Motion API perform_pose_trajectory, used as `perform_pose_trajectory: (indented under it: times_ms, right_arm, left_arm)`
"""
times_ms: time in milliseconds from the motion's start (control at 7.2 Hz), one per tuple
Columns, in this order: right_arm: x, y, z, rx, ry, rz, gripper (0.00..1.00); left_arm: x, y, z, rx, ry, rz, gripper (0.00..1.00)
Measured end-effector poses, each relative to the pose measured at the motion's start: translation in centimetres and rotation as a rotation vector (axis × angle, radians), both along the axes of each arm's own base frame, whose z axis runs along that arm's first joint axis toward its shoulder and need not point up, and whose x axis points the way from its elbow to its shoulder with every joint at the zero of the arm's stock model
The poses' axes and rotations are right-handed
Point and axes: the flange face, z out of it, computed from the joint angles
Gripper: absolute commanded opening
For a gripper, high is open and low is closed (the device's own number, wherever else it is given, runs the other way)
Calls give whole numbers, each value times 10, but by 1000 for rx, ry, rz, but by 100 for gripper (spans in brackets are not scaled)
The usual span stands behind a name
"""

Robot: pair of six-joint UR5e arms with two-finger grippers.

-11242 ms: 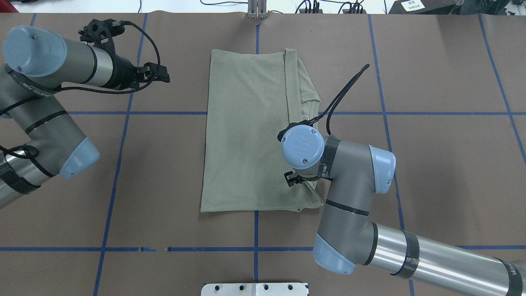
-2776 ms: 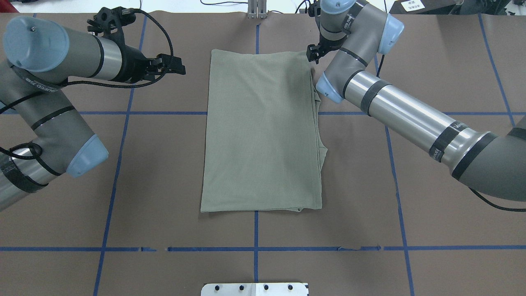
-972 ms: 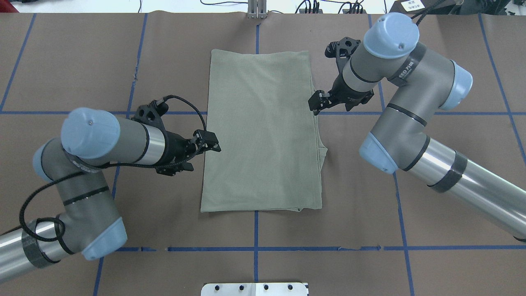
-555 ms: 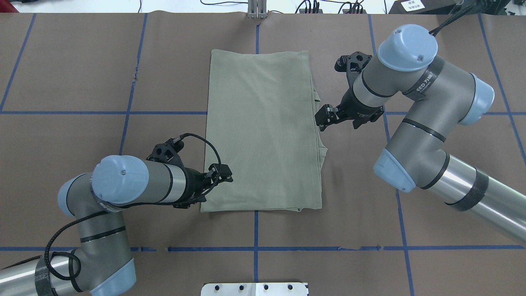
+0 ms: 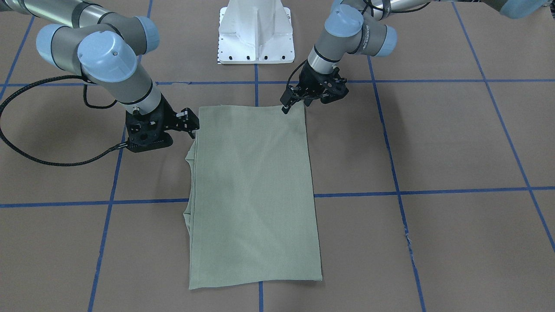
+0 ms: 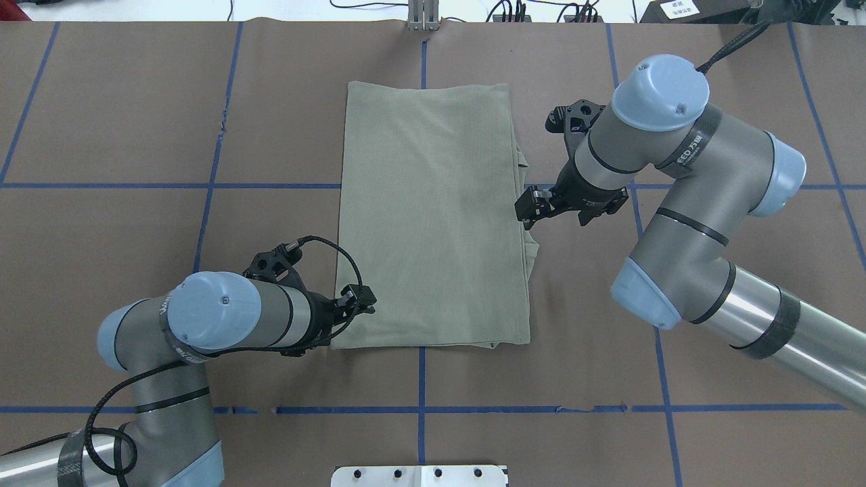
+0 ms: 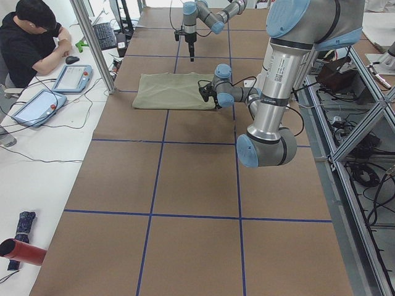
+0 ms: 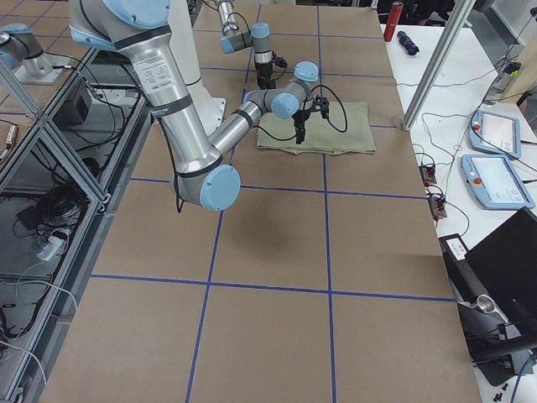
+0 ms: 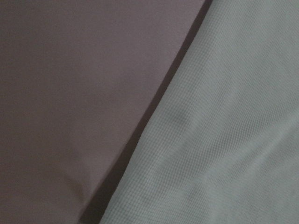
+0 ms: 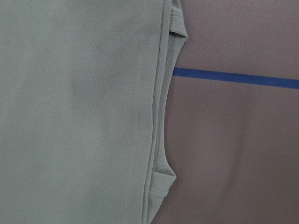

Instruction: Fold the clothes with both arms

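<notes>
The clothes are one sage-green shirt (image 6: 433,216) folded into a long rectangle, flat on the brown table cover (image 6: 710,284). My left gripper (image 6: 362,302) is low over the shirt's near-left corner, fingers apart and nothing held. In the front-facing view that gripper (image 5: 286,103) points down at the corner of the shirt (image 5: 251,186). My right gripper (image 6: 528,206) sits open at the shirt's right edge, about halfway along, where folded layers stick out. The left wrist view shows only cloth (image 9: 224,140) and table. The right wrist view shows the layered edge (image 10: 159,140).
The white pedestal base (image 5: 256,30) stands at the table's near edge, between the arms. Blue tape lines (image 6: 203,185) cross the cover. A metal post (image 6: 423,17) rises at the far edge. A person (image 7: 34,37) sits at a side desk with tablets (image 7: 71,77).
The right side of the shirt was folded over. The left gripper swung from the far left down to the near-left corner. The right gripper slid from the far-right corner along the right edge.
</notes>
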Motion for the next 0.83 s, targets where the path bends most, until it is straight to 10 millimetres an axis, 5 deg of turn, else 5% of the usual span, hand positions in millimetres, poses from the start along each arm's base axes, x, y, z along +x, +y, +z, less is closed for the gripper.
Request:
perform_pose_trajectory:
  times_ms: [833]
  right_arm:
    - [1,-6,2,-3,7,9,100]
  left_arm:
    - [8,6,2,-18,-50,12,91]
